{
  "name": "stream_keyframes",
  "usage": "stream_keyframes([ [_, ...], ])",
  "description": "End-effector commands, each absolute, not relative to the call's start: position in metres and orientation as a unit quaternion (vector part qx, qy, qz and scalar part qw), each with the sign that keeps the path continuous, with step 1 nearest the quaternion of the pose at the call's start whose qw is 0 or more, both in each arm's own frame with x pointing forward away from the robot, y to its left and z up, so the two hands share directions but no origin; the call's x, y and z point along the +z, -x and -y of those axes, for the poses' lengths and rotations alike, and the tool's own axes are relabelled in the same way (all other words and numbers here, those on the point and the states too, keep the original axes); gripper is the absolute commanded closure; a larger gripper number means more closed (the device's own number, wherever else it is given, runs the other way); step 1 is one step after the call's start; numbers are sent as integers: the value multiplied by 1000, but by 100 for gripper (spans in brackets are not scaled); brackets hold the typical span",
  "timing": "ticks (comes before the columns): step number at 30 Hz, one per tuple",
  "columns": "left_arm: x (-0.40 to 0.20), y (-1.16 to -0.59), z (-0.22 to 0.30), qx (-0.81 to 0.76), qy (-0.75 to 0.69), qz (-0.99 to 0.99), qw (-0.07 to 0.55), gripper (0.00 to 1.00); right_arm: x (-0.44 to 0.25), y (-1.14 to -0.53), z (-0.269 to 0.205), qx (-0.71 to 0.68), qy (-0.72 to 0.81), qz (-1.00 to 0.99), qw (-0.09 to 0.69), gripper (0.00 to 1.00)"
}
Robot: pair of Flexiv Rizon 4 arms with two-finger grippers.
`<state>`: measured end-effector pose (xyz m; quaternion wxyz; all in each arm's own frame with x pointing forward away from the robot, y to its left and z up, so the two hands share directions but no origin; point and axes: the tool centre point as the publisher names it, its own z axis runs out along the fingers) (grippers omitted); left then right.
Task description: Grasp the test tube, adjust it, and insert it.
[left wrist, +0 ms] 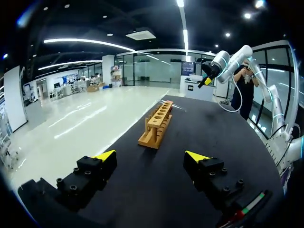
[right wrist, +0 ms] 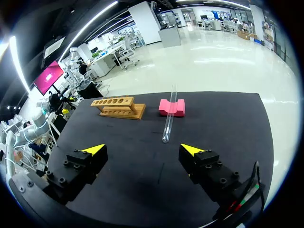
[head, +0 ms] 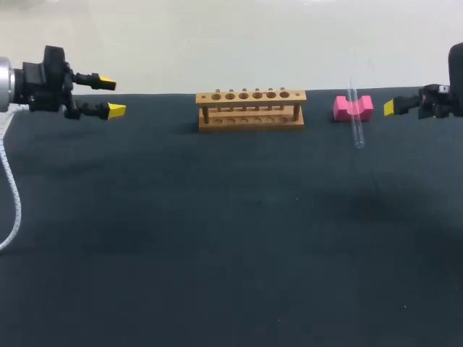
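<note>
Left pincer (head: 111,97) hangs above the black table (head: 217,253) with its 2 yellow-tipped fingers spread wide and nothing between them (left wrist: 151,156). Well ahead of it stands the wooden rack (head: 251,110), end-on to it in its own wrist view (left wrist: 156,124), with 6 holes along the top, all unfilled. Right pincer (head: 391,107) faces it from the far side of the rack, its fingers likewise wide apart and holding nothing (right wrist: 142,150). Ahead of the right pincer, near but apart, the clear test tube (right wrist: 169,116) lies in the notch of a pink block (right wrist: 172,108), one end pointing back at the gap between the fingers. That block (head: 343,108) sits between the right pincer and the rack (right wrist: 118,107).
</note>
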<state>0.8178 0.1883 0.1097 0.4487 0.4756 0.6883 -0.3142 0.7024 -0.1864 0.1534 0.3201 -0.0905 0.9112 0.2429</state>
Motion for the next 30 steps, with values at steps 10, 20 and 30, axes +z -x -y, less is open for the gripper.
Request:
stream_keyframes([
  [10, 92, -837, -167, -359, -506, -664, 418, 0, 153, -703, 186, 243, 91, -911, 320, 0],
  [20, 93, -835, -150, -363, -503, -658, 427, 0, 153, -703, 186, 243, 91, -911, 320, 0],
  [30, 92, -828, -138, -355, -500, -674, 413, 55, 153, -703, 186, 243, 91, -911, 320, 0],
])
